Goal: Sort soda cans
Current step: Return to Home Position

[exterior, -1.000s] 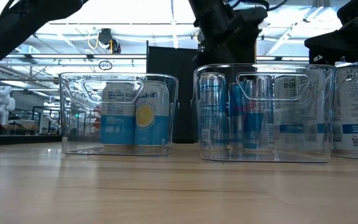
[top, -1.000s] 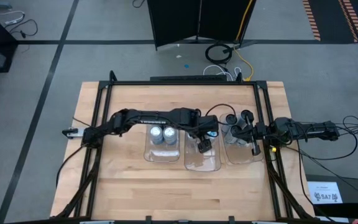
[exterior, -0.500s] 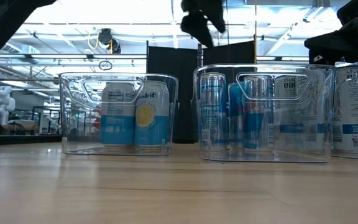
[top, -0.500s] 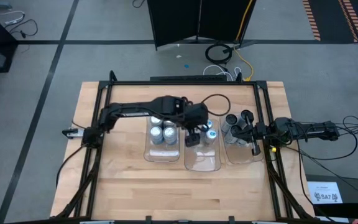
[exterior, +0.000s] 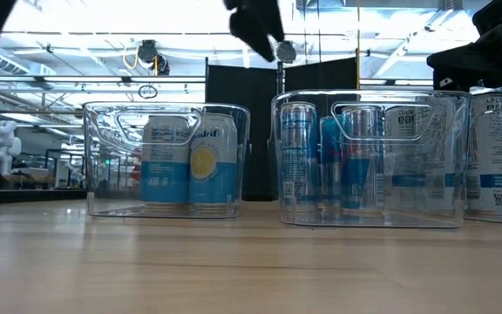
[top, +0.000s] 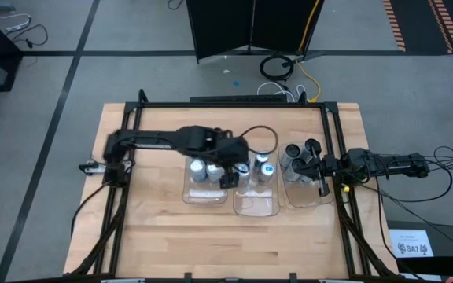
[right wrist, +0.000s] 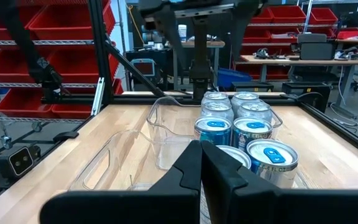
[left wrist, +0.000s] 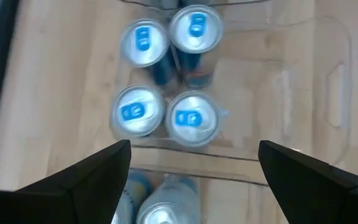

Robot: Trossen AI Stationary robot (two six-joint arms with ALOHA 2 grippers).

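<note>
Draws the empty, spread left gripper [left wrist: 194,149] back off the middle tray [top: 256,209], with right gripper [right wrist: 201,149] waiting closed and soda cans [left wrist: 192,118] seemingly sorted.

Four blue-and-white cans [exterior: 164,166] are standing upright, side by side, in the left clear tray [exterior: 103,174]. Four slim blue cans [left wrist: 191,118], silver-topped with blue tabs, are standing clustered at one end of the middle tray [left wrist: 328,74]. Several dark-topped cans [top: 293,152] are standing upright in the right tray [top: 305,198].
</note>
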